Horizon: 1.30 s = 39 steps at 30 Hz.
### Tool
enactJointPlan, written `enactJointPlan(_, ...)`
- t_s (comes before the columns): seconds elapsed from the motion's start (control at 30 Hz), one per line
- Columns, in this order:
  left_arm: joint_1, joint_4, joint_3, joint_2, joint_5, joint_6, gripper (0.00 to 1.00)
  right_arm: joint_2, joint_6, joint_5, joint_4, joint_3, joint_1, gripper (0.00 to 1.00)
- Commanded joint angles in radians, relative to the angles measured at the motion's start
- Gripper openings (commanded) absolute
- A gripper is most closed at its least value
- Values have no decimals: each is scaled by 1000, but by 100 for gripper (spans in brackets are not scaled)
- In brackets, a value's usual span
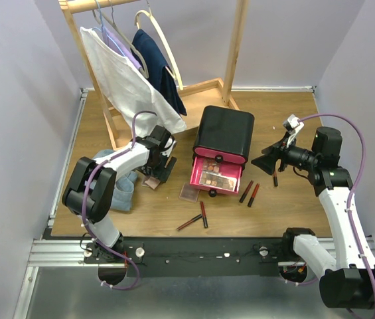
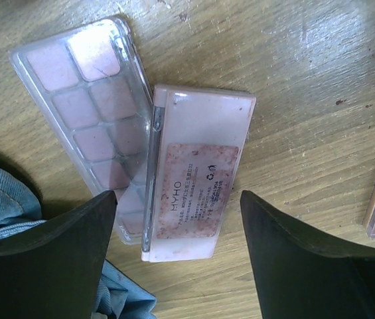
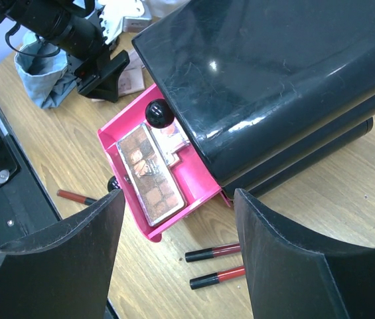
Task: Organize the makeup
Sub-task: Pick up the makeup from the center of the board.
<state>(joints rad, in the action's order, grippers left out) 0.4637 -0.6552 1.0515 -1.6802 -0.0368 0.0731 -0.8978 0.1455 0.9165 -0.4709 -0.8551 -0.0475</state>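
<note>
A pink eyeshadow palette (image 2: 197, 179) lies on the wood, label side up, with a separate clear one against its left side. My left gripper (image 2: 178, 199) hangs open right over it, one finger on each side, neither touching; from above the left gripper (image 1: 160, 163) is by the palette (image 1: 152, 181). My right gripper (image 3: 178, 196) is open and holds nothing, to the right of the open pink drawer (image 3: 204, 183), which holds a brown palette (image 3: 150, 173). Two lip tubes (image 3: 214, 253) lie below it. Another small palette (image 1: 189, 193) and more lip tubes (image 1: 204, 214) lie in front of the box.
The black box (image 1: 224, 133) with pink drawers stands mid-table, its lowest drawer pulled out. A light blue cloth (image 1: 124, 183) is bunched beside my left gripper. A wooden clothes rack (image 1: 174, 93) with hanging garments fills the back left. One more lip tube (image 1: 275, 176) lies under my right gripper.
</note>
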Motion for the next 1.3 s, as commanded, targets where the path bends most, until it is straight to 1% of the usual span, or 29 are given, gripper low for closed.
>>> enactJointPlan(0.0, -11, 2, 7, -38, 81, -7, 79, -4, -15, 30, 17, 18, -6, 74)
enactJointPlan(0.1, -11, 3, 4, -39, 95, -6, 73, -4, -15, 30, 17, 16, -6, 74)
enactJointPlan(0.27, -11, 17, -15, -27, 80, 10, 67, -4, -15, 30, 21, 19, -6, 74)
enactJointPlan(0.4, -10, 22, -27, -16, 54, 25, 52, -4, -15, 30, 20, 19, -8, 74)
enactJointPlan(0.57, -11, 37, -39, 25, 44, 42, 45, -3, -14, 30, 17, 19, -8, 74)
enactJointPlan(0.73, -8, 38, -51, 100, 48, 70, 43, 0, -12, 30, 18, 22, -8, 74)
enactJointPlan(0.9, 1, 58, -82, 206, 109, 106, 43, 3, -15, 30, 20, 21, -9, 74)
enactJointPlan(1.1, 55, 75, -136, 359, 172, 140, 43, 3, -17, 33, 21, 24, -9, 74)
enactJointPlan(1.13, 64, 78, -146, 407, 185, 142, 43, 3, -17, 35, 20, 24, -9, 74)
enactJointPlan(1.27, 133, 68, -151, 508, 175, 146, 43, 3, -18, 38, 23, 24, -9, 74)
